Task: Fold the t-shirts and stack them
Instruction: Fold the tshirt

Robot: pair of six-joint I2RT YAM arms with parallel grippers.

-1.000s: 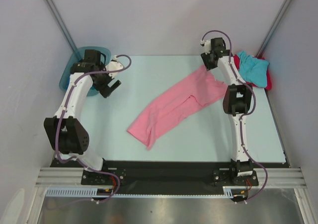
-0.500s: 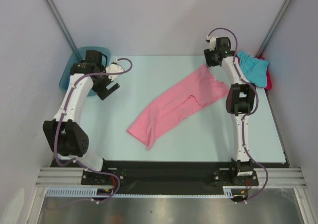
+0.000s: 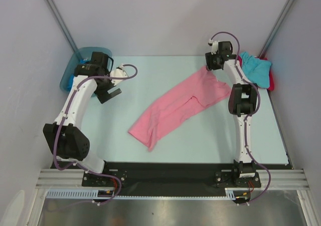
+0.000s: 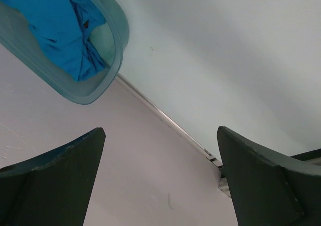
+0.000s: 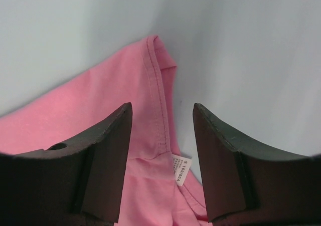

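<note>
The pink t-shirt [image 3: 180, 105] lies crumpled in a long diagonal strip across the middle of the table. My right gripper [image 3: 210, 65] hovers open over its far end, and the right wrist view shows the collar seam and size label [image 5: 179, 170] between the spread fingers of that gripper [image 5: 163, 108]. The turquoise t-shirt [image 3: 256, 68] lies on the red t-shirt [image 3: 271, 80] at the back right. The royal blue t-shirt [image 4: 60, 30] sits in the tub [image 4: 115, 60]. My left gripper [image 3: 113, 88] is open and empty near the tub, as the left wrist view [image 4: 160, 136] also shows.
The blue-green tub [image 3: 70, 73] stands at the back left corner beside the left arm. Grey walls enclose the table on three sides. The black base rail [image 3: 165, 173] runs along the near edge.
My left gripper has shifted slightly, its wrist turning. My right gripper has come down a little over the shirt's collar. The pink shirt has not moved.
</note>
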